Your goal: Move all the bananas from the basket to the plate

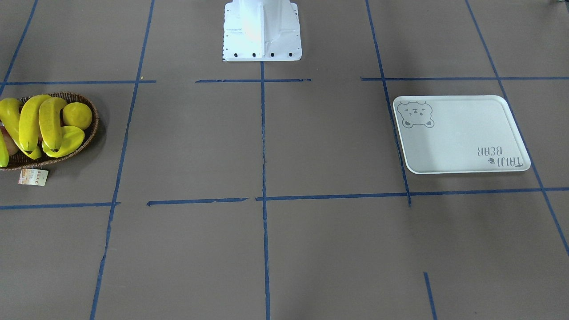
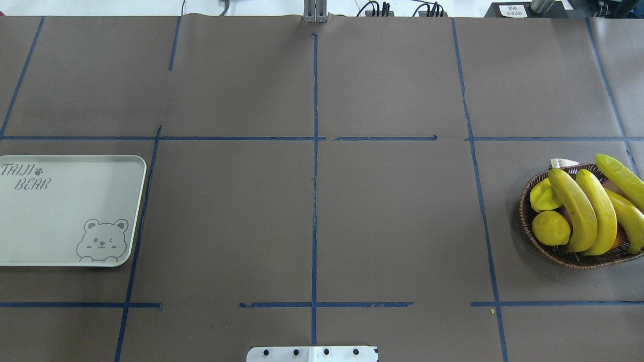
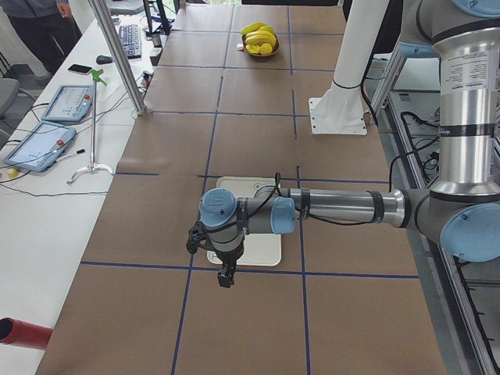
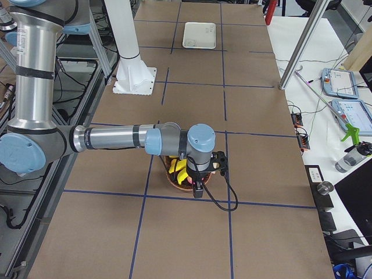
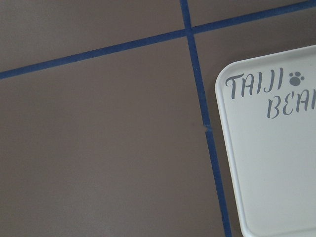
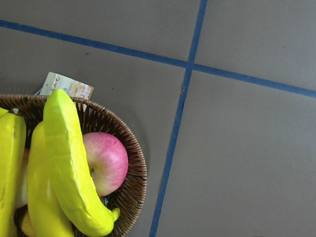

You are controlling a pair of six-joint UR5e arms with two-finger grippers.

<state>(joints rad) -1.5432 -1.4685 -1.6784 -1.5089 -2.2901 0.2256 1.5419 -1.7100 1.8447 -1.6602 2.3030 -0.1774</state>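
Your left gripper (image 3: 225, 277) hangs over the edge of the plate (image 2: 60, 216) and your right gripper (image 4: 199, 190) over the basket (image 2: 567, 260). Only the side views show them, so you cannot tell how wide either one stands. The bananas (image 2: 578, 211) lie in the basket at the robot's right end of the table, beside a lemon (image 2: 551, 228), a starfruit (image 2: 543, 196) and an apple (image 6: 106, 160), well apart from the plate at the left end.
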